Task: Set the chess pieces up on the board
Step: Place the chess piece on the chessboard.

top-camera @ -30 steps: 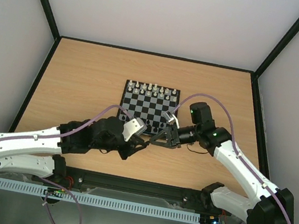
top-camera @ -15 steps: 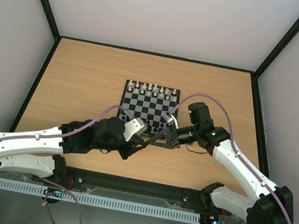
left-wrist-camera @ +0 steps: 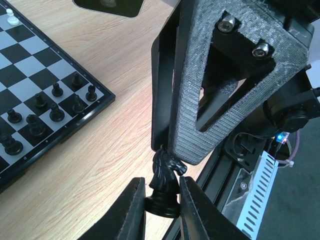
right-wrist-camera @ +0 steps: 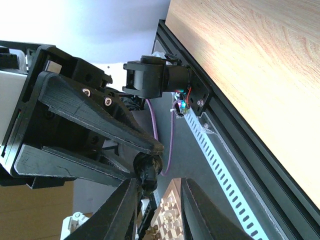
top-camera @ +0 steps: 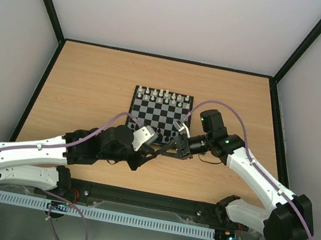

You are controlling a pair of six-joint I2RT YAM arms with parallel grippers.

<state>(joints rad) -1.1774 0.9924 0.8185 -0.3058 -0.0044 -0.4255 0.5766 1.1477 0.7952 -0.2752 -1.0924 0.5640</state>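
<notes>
Over the table (top-camera: pixel 92 83) my left gripper (left-wrist-camera: pixel 162 192) clamps the knight (left-wrist-camera: pixel 165 175), the right gripper's (right-wrist-camera: pixel 159 192) hold I can't tell, so early release risks dropping it.

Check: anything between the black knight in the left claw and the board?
Nothing on the table: only its bare wood lies between the knight, clamped in the left claw, and the board. The right claw has its tips at the knight's head.

A wooden surface (top-camera: pixel 86 82) lies between pale walls (top-camera: pixel 179 11). White pieces (top-camera: pixel 163 97) stand in two rows nearer its far edge. A black rail (top-camera: pixel 152 201) runs along the near edge, a white slotted strip (top-camera: pixel 130 220) just outside it.
</notes>
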